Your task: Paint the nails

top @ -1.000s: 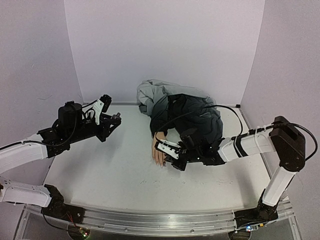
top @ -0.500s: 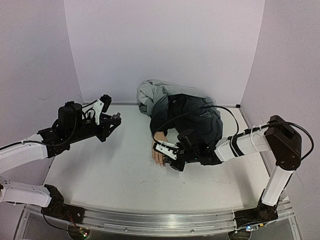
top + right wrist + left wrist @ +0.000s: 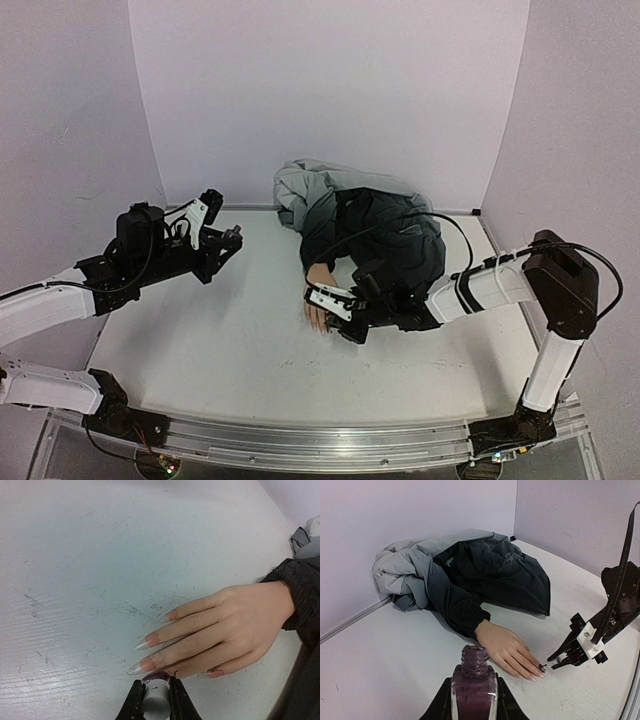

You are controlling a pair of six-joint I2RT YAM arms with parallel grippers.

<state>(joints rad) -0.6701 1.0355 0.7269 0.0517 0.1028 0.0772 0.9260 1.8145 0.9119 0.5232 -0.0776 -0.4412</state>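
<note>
Right wrist view carries the nails (image 3: pixel 151 639) best; they are long, pointed and pale with a pinkish base, on the fingers of a peach mannequin hand (image 3: pixel 235 625) that lies palm down on the white table (image 3: pixel 200 340); the fingers point toward 8 o'clock in that view, the wrist toward 2 o'clock, where it goes into a dark ribbed cuff (image 3: pixel 295 590). At 6 o'clock of the frame, just below the lowest fingertips, the right gripper (image 3: pixel 155 692) has its jaws drawn in narrow on a small white cap (image 3: pixel 153 699); a dark purple bit shows right above the cap, against the lowest finger; whether any bristle touches a nail cannot be told.

Seen from above, the hand sits near the middle of the table with its fingers toward 6 o'clock; the right arm reaches in from 3 o'clock, its gripper at the fingertips; the cuff belongs to a black and grey jacket (image 3: pixel 485 570) heaped at 12 o'clock of the hand, up against the back wall (image 3: pixel 330 90).

Well apart at 9 to 10 o'clock of the hand, the left gripper (image 3: pixel 474 707) hangs above the table; its jaws are closed on a polish bottle (image 3: pixel 474 680) of dark purple, upright, its threaded neck uncapped.
</note>
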